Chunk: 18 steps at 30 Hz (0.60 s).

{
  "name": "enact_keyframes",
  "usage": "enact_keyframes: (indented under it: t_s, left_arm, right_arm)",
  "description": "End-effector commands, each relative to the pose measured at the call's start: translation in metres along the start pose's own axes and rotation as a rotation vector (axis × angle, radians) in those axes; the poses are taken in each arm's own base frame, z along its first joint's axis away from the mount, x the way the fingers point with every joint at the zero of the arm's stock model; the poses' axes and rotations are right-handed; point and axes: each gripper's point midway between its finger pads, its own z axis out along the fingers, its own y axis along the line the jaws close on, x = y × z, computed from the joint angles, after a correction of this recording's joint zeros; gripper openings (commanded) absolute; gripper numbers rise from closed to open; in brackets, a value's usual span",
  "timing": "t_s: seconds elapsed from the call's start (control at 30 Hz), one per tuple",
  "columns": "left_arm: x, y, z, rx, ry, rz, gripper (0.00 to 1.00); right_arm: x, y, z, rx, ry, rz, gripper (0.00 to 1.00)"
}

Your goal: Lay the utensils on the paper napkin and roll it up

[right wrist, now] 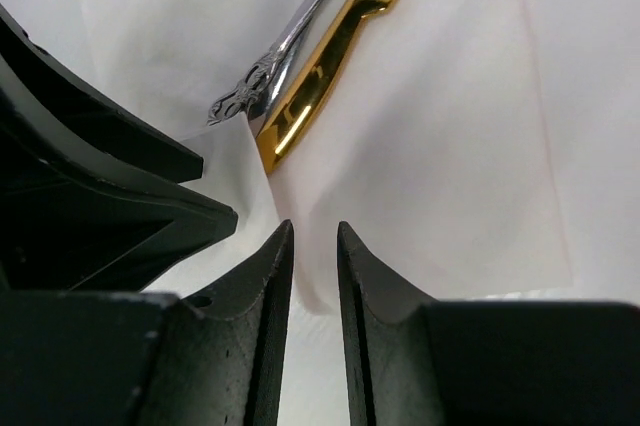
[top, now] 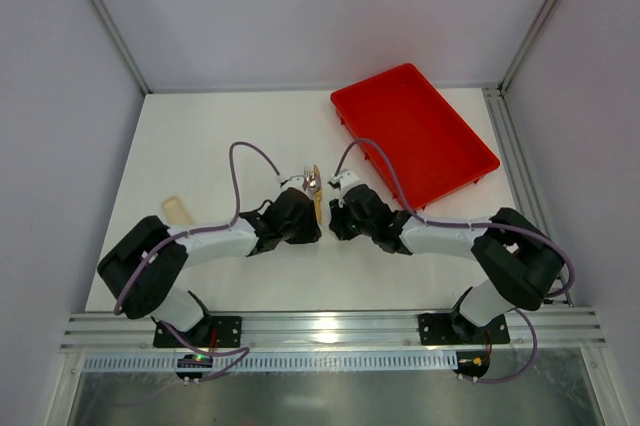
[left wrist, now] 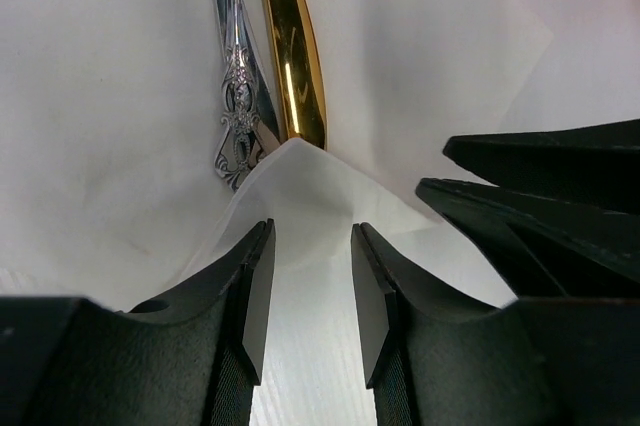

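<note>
L end effector (left wrist: 313, 228) jaws apart, R end effector (right wrist: 315, 225) jaws narrowly apart, neither clamped. A paper napkin (left wrist: 120, 96) fold sits btwn each pair. The utensils (left wrist: 290, 66) lie on napkin, mid-counter (top: 200, 146), 12 o'clock of L, handle ends under fold.

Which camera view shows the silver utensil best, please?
The left wrist view: the silver utensil is close and sharp, its embossed handle clear, lying beside the gold utensil. The right wrist view shows it narrower, nearly edge-on. The top view shows it tiny and indistinct.
</note>
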Motion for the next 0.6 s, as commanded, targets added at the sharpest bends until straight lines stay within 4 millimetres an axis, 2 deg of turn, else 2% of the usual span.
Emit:
enact_keyframes:
  t_s: [0.0, 0.13, 0.33, 0.5, 0.57]
  left_arm:
    - [-0.018, -0.008, 0.005, 0.000, -0.048, 0.022, 0.40]
    - [-0.020, -0.013, 0.011, 0.004, -0.044, 0.021, 0.39]
    - [-0.020, -0.009, 0.012, -0.020, -0.035, 0.024, 0.38]
    - [-0.019, -0.006, 0.009, -0.035, -0.035, 0.022, 0.38]
    - [-0.019, -0.004, 0.009, -0.045, -0.035, 0.021, 0.38]
  right_arm:
    - [-0.028, -0.012, -0.016, 0.101, -0.082, 0.078, 0.26]
    - [-0.021, -0.022, -0.016, 0.166, -0.058, 0.123, 0.25]
    - [-0.012, -0.003, -0.022, 0.077, -0.040, 0.252, 0.20]
    - [-0.022, 0.012, -0.023, 0.012, -0.060, 0.291, 0.18]
    - [-0.020, 0.015, -0.019, 0.002, -0.046, 0.296, 0.17]
